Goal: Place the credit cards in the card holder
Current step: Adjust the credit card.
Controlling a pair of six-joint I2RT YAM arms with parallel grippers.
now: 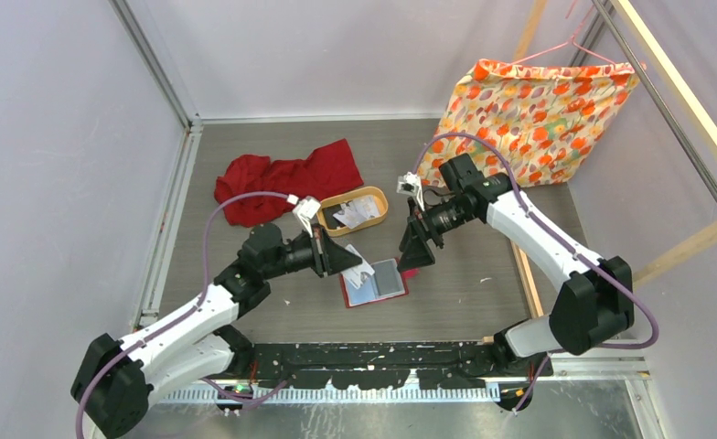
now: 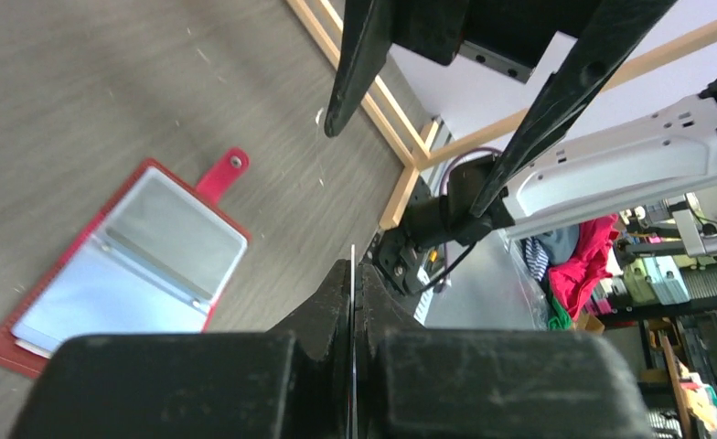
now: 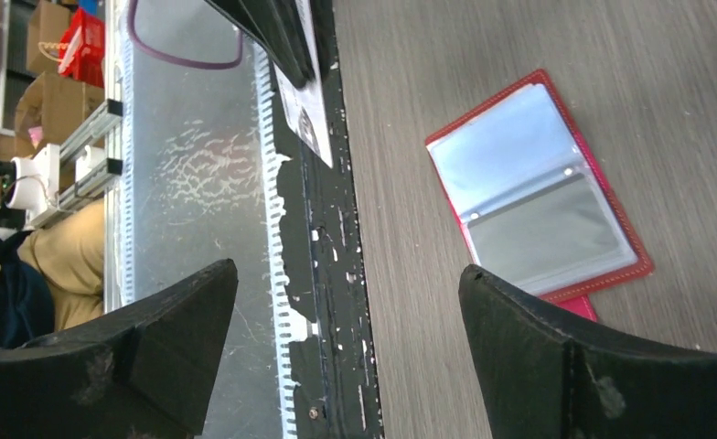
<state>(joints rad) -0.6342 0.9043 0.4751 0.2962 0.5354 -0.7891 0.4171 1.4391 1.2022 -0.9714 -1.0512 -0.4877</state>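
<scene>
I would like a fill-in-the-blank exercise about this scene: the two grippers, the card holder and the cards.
1. The left gripper is ___ on one credit card.
2. The right gripper stands ___ and holds nothing.
3. The card holder lies unfolded on the table; its cover is ___.
4. Other credit cards lie in the oval ___, beside the crumpled cloth.
Missing words: shut; open; red; tray.
</scene>
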